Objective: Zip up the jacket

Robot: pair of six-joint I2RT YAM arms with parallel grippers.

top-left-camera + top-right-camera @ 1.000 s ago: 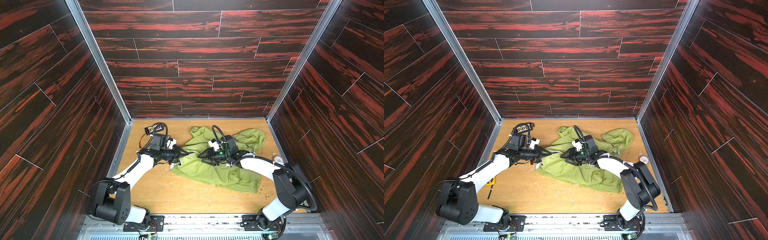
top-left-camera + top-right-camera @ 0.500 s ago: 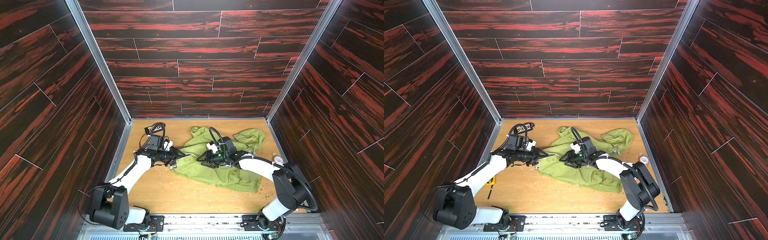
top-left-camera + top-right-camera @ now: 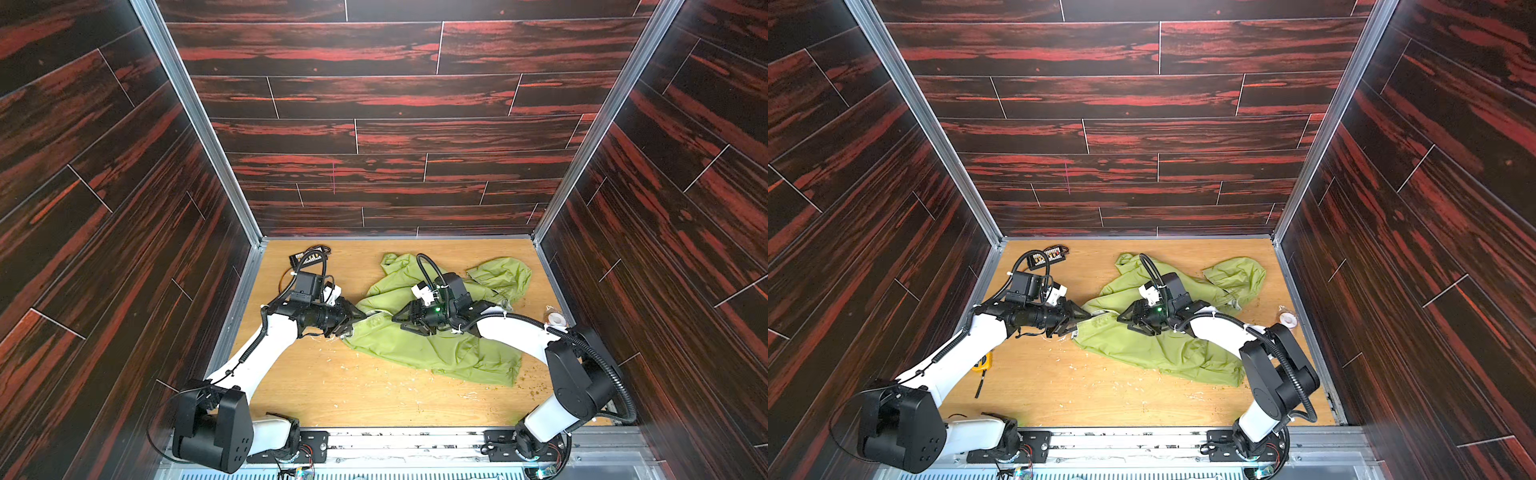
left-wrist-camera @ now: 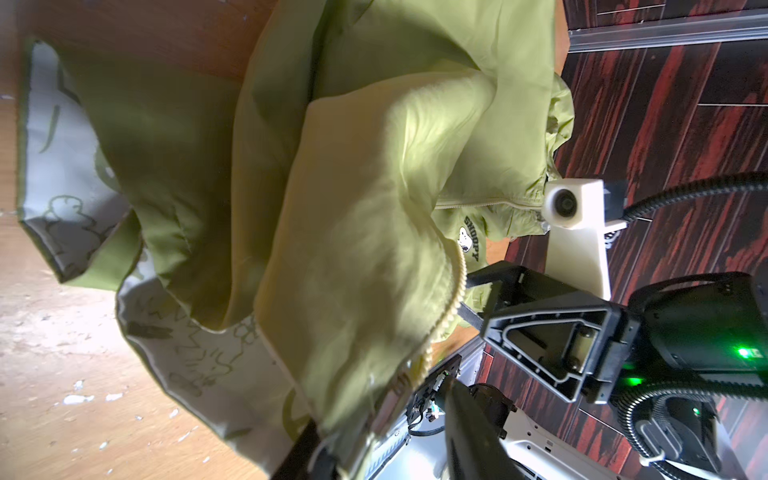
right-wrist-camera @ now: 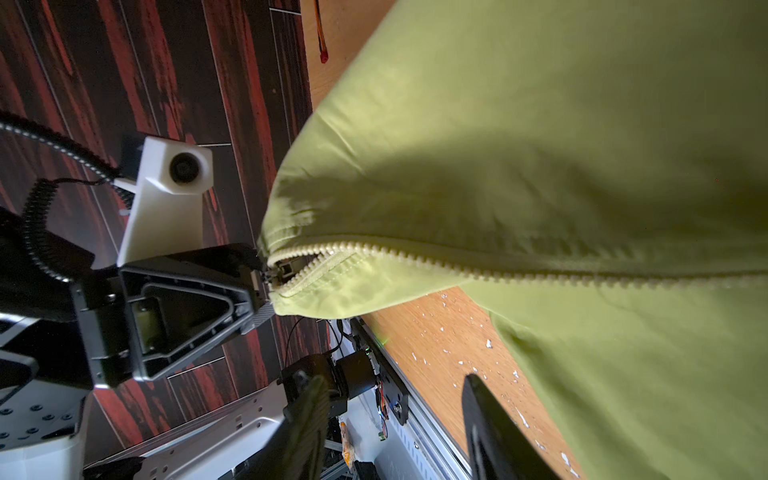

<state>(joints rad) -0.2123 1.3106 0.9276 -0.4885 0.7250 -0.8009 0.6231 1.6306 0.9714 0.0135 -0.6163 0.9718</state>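
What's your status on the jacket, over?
Left gripper pinching jacket hem at zipper base. Right gripper open beside zipper edge. Zipper unzipped. Right arm across jacket.

One jacket (image 3: 436,353) on one table (image 3: 332,395). Two arms (image 3: 266,349) (image 3: 511,328). One tape roll (image 3: 556,319), one tape measure (image 3: 986,360).

bench (image 3: 332,395): wood, white flakes (image 4: 77,400) scattered | tape roll (image 3: 555,319): by right wall | yellow tape measure (image 3: 984,360): left edge | wired board (image 3: 309,258): far-left corner | walls (image 3: 374,95): dark red planks
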